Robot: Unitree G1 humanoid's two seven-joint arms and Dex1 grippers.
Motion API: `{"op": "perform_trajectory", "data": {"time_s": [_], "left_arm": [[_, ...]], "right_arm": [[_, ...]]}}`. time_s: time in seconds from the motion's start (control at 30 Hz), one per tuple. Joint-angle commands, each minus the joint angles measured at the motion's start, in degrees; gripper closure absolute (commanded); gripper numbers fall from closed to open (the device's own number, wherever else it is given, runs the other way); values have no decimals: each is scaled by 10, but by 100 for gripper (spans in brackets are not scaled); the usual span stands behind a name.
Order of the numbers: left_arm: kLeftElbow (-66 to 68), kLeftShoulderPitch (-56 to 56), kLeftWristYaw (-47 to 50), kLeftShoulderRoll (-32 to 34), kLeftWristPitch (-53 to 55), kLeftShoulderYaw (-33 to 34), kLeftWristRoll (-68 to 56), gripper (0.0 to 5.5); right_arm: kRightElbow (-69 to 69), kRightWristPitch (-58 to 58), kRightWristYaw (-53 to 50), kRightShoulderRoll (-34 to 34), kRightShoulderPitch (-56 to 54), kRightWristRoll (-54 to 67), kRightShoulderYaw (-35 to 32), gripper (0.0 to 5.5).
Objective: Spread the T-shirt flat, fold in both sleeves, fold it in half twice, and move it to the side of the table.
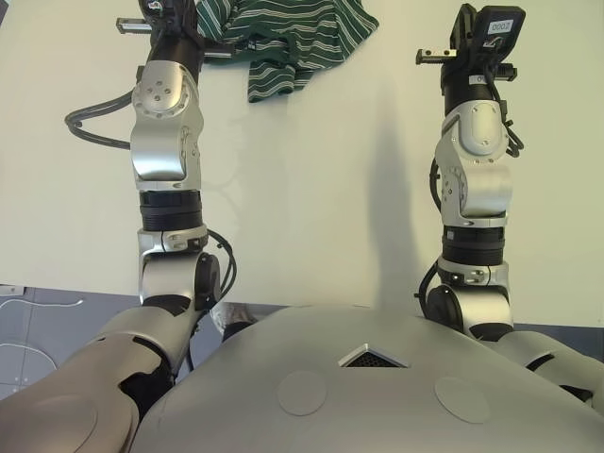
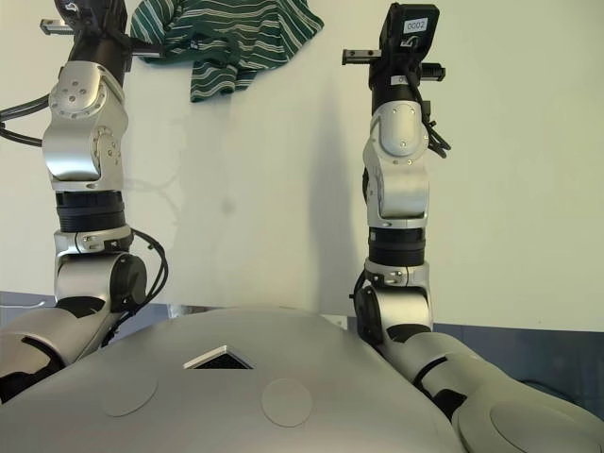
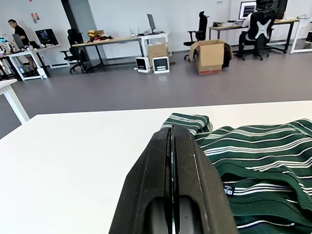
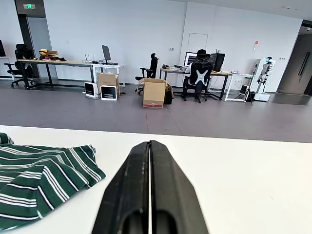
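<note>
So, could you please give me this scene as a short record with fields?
garment: green striped T-shirt, bunched up, not spread flat
surface: white table, shirt lying at its far side
left arm: left gripper shut, empty, close beside the shirt
right arm: right gripper shut, empty, apart from the shirt
task stage: no sleeve or fold done yet

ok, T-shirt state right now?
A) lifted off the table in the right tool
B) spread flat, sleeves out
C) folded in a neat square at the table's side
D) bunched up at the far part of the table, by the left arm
D: the green striped T-shirt lies crumpled on the white table beside the left tool; the right tool is shut and apart from it.
</note>
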Motion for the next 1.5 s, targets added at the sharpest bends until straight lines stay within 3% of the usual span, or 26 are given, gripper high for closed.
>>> {"op": "perform_trajectory", "data": {"time_s": [0.03,0.23,0.33,0.47,0.6,0.87,1.0,1.1,1.23,1.33,1.4,1.5], "left_arm": [[26,-4,-14,20,13,-8,10,547],[137,-36,-93,67,2,-50,25,547],[290,-86,-123,86,-78,-93,66,547],[518,-180,-151,81,-159,-86,66,547],[663,-255,-151,97,-224,-78,76,547],[739,-272,-284,103,-86,-24,35,547],[673,-217,-456,103,-53,-82,52,547],[460,-76,-562,141,-5,-170,68,547],[139,142,-591,239,77,-224,60,547],[-14,256,-596,313,109,-202,37,547],[-70,303,-595,356,103,-169,25,550],[-88,268,-570,347,91,-109,-19,550]], "right_arm": [[10,-6,-5,-3,-14,-5,-12,550],[21,-12,-2,1,-14,-4,-6,550],[42,-18,2,-6,-27,-2,-12,550],[66,-28,9,-10,-49,-1,-11,550],[85,-36,14,-11,-55,-1,-12,550],[94,-36,21,-10,-66,-1,-8,550],[91,-31,23,-20,-69,-1,-17,550],[90,-30,28,-35,-66,-2,-25,550],[86,-34,50,-51,-70,6,-24,550],[46,-70,158,-75,-63,20,33,550],[14,-79,275,-107,-51,42,91,518],[42,-117,424,-176,-35,16,177,454]]}}
